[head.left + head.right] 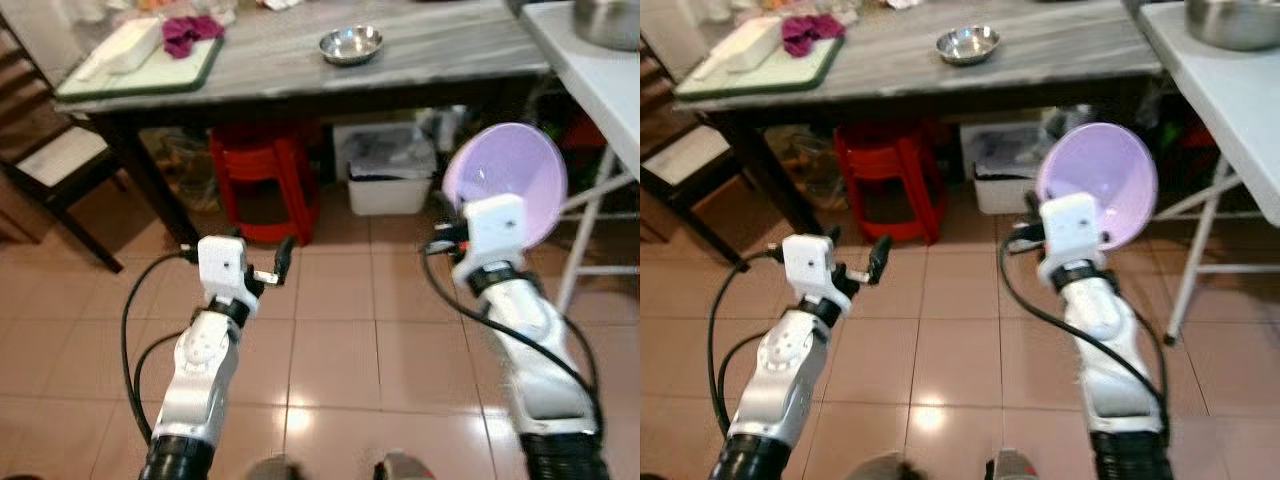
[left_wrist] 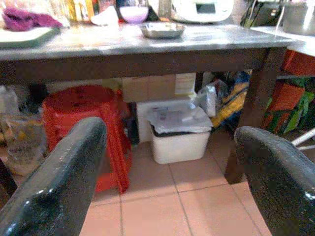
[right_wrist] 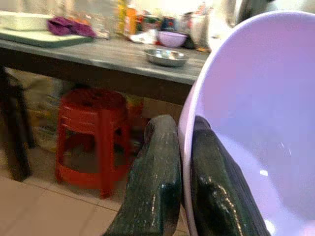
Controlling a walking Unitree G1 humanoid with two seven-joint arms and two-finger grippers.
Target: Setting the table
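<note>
Lilac plastic: the bowl (image 1: 505, 183) hangs tipped on edge in my right gripper (image 3: 183, 196), well short of the tabletop (image 1: 420, 55), carried this way, I judge, to reach the table.
Grip: my right jaws pinch the rim, one finger (image 3: 152, 182) outside the wall, one inside.
Left gripper (image 1: 275, 265): jaws spread wide, holding nothing, raised over the floor tiles.
Ahead: a steel bowl (image 1: 351, 44) sits on the tabletop; a red stool (image 1: 265, 180) stands beneath.

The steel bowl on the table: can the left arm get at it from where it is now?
Probably not yet. The steel bowl sits far ahead, and the open left tool hangs short of the table.
</note>
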